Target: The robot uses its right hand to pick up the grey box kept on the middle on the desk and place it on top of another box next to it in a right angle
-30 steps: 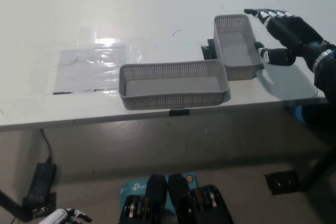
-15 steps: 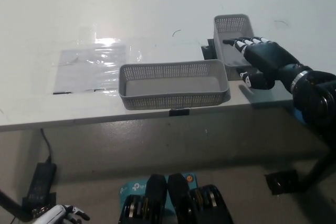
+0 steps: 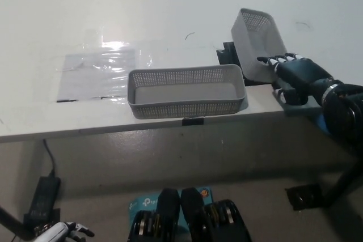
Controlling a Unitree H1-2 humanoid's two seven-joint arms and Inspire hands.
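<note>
A small grey perforated box (image 3: 256,41) at the right of the desk (image 3: 170,4) is tilted up on its near end, with its open side facing the camera. My black right hand (image 3: 296,75) is open against the box's near right end at the desk's front edge. A longer grey perforated box (image 3: 187,91) lies flat in the middle of the desk, just left of the small one and at a right angle to it. My white left hand (image 3: 63,232) rests low at the bottom left, below the desk.
A clear plastic sheet (image 3: 102,71) lies on the desk left of the long box. A black block (image 3: 227,54) sits behind the boxes and a black clip (image 3: 193,121) on the front edge. On the floor are a power adapter (image 3: 43,194) and a blue carton (image 3: 142,202).
My right hand came in from the right, over the small box, and down onto its near end. The box, flat before, now stands tilted up. The long box has not moved.
</note>
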